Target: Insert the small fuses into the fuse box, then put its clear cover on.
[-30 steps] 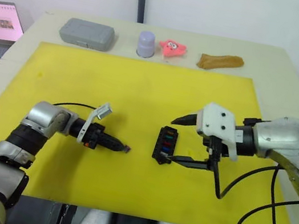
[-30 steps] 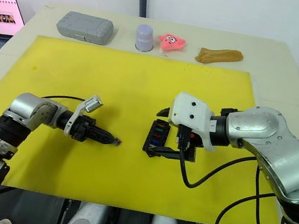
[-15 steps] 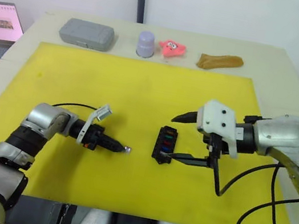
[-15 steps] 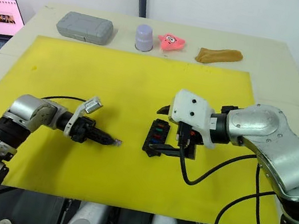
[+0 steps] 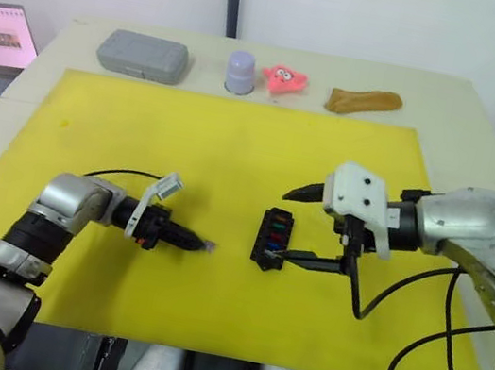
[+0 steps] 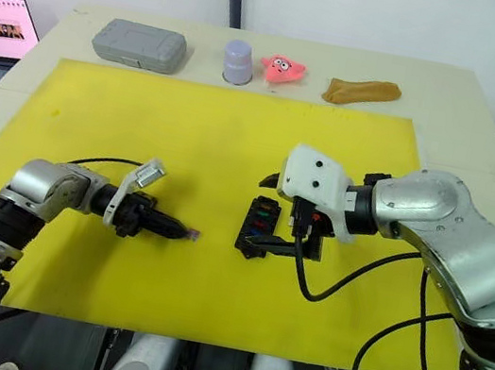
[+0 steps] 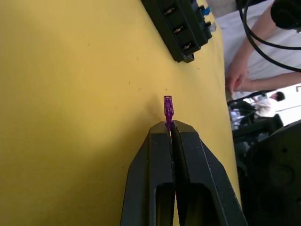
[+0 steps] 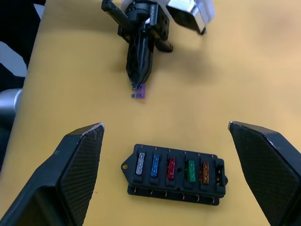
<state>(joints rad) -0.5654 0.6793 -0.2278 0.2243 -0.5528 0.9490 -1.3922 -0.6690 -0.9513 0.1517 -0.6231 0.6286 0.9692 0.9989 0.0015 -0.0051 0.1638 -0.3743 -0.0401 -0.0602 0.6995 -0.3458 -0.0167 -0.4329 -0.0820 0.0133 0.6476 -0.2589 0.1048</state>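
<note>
- Fuse box (image 5: 271, 239) lies on the yellow mat (image 5: 235, 145), right of centre in the left eye view, just below the middle of the frame.
- Right wrist view: the box carries five fuses in one row — grey (image 8: 140, 166), blue (image 8: 154, 166), red (image 8: 171, 167), green (image 8: 190, 170), orange-brown (image 8: 205, 172). One slot at the end past the orange-brown fuse looks unfilled.
- Purple fuse (image 7: 168, 107) is pinched by its blades in the left tool (image 7: 171, 126); fingers pressed together on it, body sticking out past the tips.
- Left tool (image 5: 201, 245) sits lower left of the box, tips pointing toward it, well apart from it, low over the mat.
- Right tool (image 5: 291, 224) is spread wide: one finger (image 5: 304, 193) above the box, the other (image 5: 315, 262) at the box's lower end. Whether that lower finger touches the box I cannot tell. Nothing held between them.
- Along the table's far edge at the top of the frame, beyond the mat: grey case (image 5: 143, 54), small lavender cup (image 5: 241, 71), pink star toy (image 5: 285, 79), brown cloth-like item (image 5: 365, 101).
- Laptop screen (image 5: 1, 34) at the upper left edge of the frame, off the table (image 5: 468, 128).
- Left wrist view: a person's arm (image 7: 244, 70) beyond the table edge.
- Clear cover: cannot make it out.
</note>
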